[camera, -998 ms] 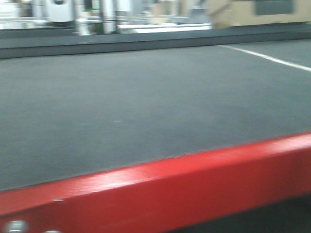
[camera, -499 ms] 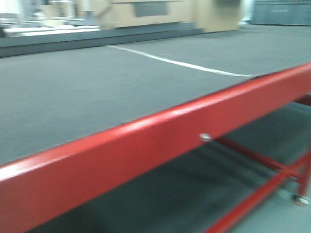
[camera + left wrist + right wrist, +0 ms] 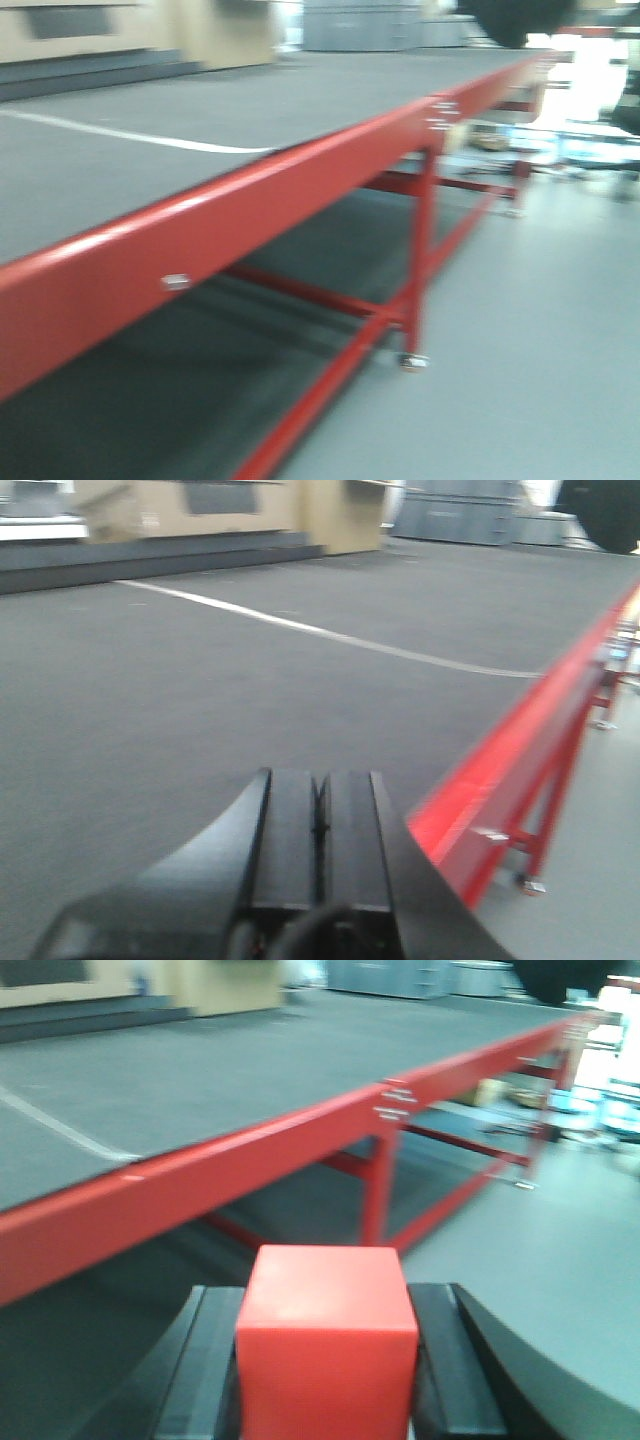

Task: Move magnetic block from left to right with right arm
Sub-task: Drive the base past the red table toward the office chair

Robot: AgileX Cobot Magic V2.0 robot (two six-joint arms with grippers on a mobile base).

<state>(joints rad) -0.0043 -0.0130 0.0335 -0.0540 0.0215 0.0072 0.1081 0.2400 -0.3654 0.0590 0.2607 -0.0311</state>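
- The right end effector (image 3: 325,1380) holds a small matte red cube (image 3: 326,1335) between its two black fingers (image 3: 205,1370), one pressed to each side face.
- The small matte red cube sits upright in that grip, its smooth top face catching the light, and fills the gap between the fingers from side to side.
- Beyond the cube in the right wrist view runs a long glossy red frame bar (image 3: 250,1155), edging a dark grey matte worktop (image 3: 250,1060). The cube is not lying on that worktop; it is carried in the grip on the near side of the bar.
- The left end effector (image 3: 320,830) is closed, its two black pads (image 3: 290,830) flat against each other with nothing between them.
- It hangs over the dark grey worktop near the red bar, which passes just to its right in that view.
- A thin white line (image 3: 330,635) crosses the grey surface well ahead of it.
- From the front view the red bar slants away across the picture, with a small silver fitting (image 3: 176,282) on its side.
- A red upright leg (image 3: 420,260) drops from the bar to a small foot (image 3: 413,360) on the pale grey floor (image 3: 540,330), with red cross-braces (image 3: 300,290) underneath.
- All three views are blurred, so the far background is hard to make out.
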